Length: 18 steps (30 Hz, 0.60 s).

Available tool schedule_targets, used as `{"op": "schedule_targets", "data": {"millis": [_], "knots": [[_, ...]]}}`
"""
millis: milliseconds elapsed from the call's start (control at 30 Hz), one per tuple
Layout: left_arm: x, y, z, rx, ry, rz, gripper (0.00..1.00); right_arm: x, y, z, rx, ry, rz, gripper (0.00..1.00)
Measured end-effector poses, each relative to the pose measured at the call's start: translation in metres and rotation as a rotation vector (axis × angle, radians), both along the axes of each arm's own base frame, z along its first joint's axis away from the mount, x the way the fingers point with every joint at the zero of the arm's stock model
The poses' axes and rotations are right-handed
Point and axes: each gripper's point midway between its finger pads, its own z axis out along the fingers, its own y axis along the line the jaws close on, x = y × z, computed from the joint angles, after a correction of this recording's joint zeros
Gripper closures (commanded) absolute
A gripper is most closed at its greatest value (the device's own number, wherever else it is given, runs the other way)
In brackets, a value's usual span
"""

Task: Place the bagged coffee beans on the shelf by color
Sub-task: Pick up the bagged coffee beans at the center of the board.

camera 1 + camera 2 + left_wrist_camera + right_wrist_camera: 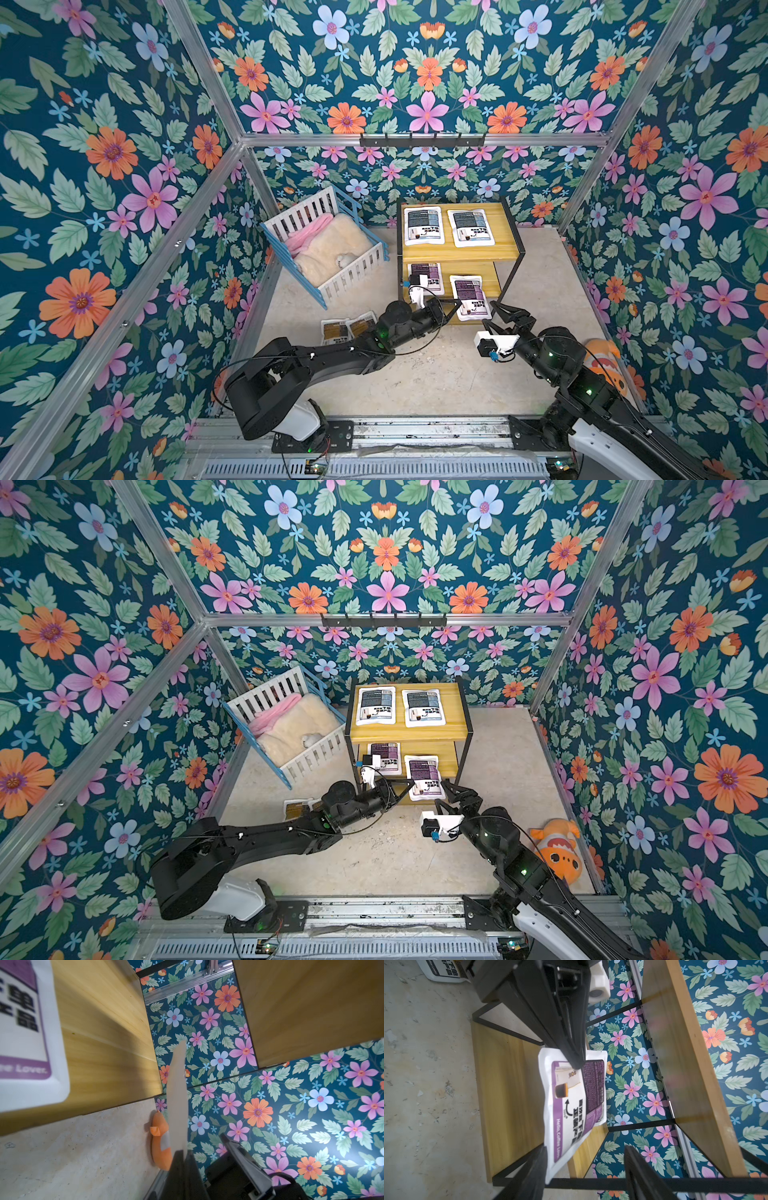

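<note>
Item: left pincer (576, 1061), clenched on the left edge of a purple pouch (469, 297).
Pouch position: tilted, far part over the middle tier of the shelf (461, 251), near end past that board's front edge.
Right pincer (500, 309): jaws spread, just beside the pouch's near corner (contact cannot be told).
Middle tier: second purple pouch (426, 276), flat.
Top tier: two blue-grey pouches (424, 225) (471, 227), side by side.
Desk (436, 374): two yellow-brown pouches (336, 330) (363, 322), partly under the left arm.
Also present: crib (299, 216), plush fish (557, 845).
</note>
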Motion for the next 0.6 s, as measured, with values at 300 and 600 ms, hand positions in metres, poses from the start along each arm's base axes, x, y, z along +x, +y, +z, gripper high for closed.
{"op": "schedule_targets", "data": {"millis": [300,600], "knots": [[-0.001,-0.001,0.006,-0.044,0.004,-0.01,1.0,-0.009,0.022,-0.013,-0.029,-0.066,0.059,0.44],[-0.003,0.001,0.004,-0.053,0.015,-0.014,1.0,-0.001,0.024,-0.005,-0.04,-0.157,0.022,0.75]]}}
